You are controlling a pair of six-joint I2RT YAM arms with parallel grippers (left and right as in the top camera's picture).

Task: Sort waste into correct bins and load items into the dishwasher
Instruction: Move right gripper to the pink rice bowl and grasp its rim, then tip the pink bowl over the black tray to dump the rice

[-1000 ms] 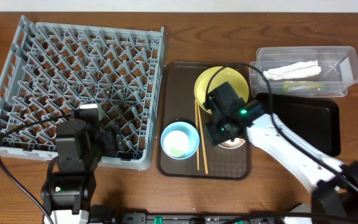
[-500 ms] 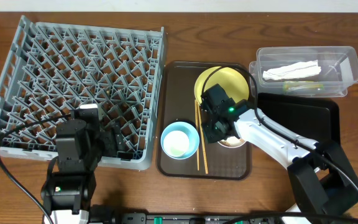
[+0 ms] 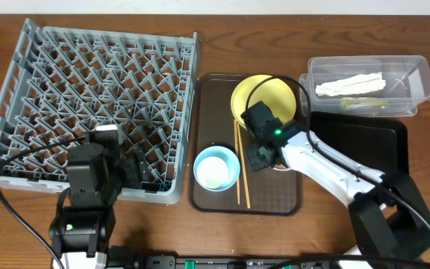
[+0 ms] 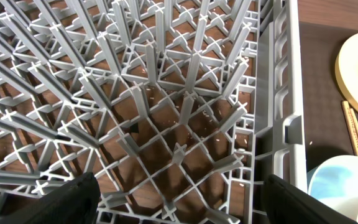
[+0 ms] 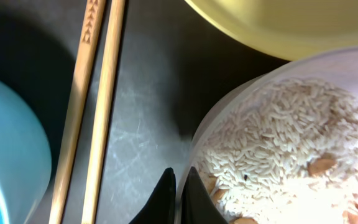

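My right gripper is shut on the rim of the white bowl, one finger inside and one outside. The bowl holds beige rice-like food crumbs. From above, the right gripper hides most of that bowl. The yellow plate, light blue bowl and chopsticks lie on the brown tray. My left gripper hangs open over the grey dishwasher rack, near its front right corner.
A clear tub at the right holds a white napkin and a green wrapper. A black tray lies in front of it. The right arm's cable loops over the plate.
The right gripper's jaws have closed onto the white bowl's rim. The arm and plate shifted slightly toward the left. The left arm has not moved.
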